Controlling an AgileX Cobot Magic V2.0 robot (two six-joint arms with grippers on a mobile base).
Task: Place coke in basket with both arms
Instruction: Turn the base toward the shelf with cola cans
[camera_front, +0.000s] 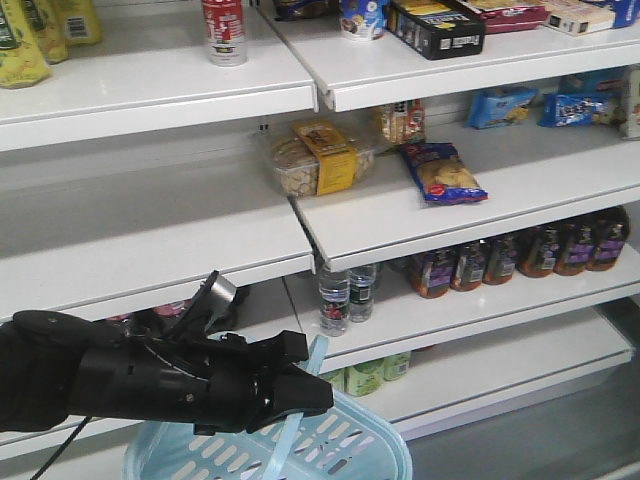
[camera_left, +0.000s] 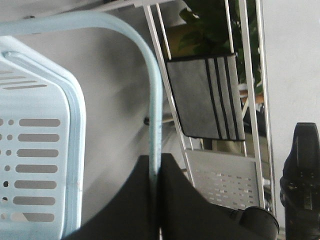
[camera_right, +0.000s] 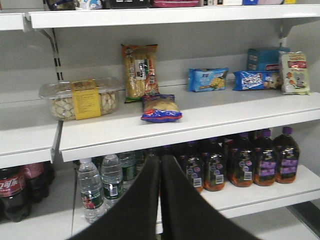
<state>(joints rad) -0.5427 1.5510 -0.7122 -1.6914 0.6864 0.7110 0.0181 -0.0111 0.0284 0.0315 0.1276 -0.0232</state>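
Basket (camera_front: 350, 445): light blue moulded plastic with slotted walls, a rounded rim and a flat strap handle (camera_left: 157, 110). It sits at the bottom of the front view, below the shelving.

Left gripper (camera_left: 156, 167): matte black pointed fingers clenched on the handle strap, which runs up from between them. In the front view the arm lies near horizontal, entering from the left.

Right gripper (camera_right: 160, 160): black fingers pressed together with nothing between them, aimed at the shelves.

Coke (camera_front: 223, 30): red cylinder with white markings and a paler lower part, upright on the top left shelf. Its upper end is cropped. It is well apart from the basket and both grippers.

Front view only: a black pointed piece with a silvery part (camera_front: 215, 295) behind the left arm; which arm it belongs to cannot be told.

Right wrist view: dark cola bottles (camera_right: 12, 192) beside clear ribbed water bottles (camera_right: 100, 187); above them, a clear tub (camera_right: 82, 97) with a yellow label and a crinkled blue bag (camera_right: 161, 108).

Left wrist view only: a grey fabric pouch (camera_left: 207, 97) with black stripes on a white perforated rack (camera_left: 222, 180)
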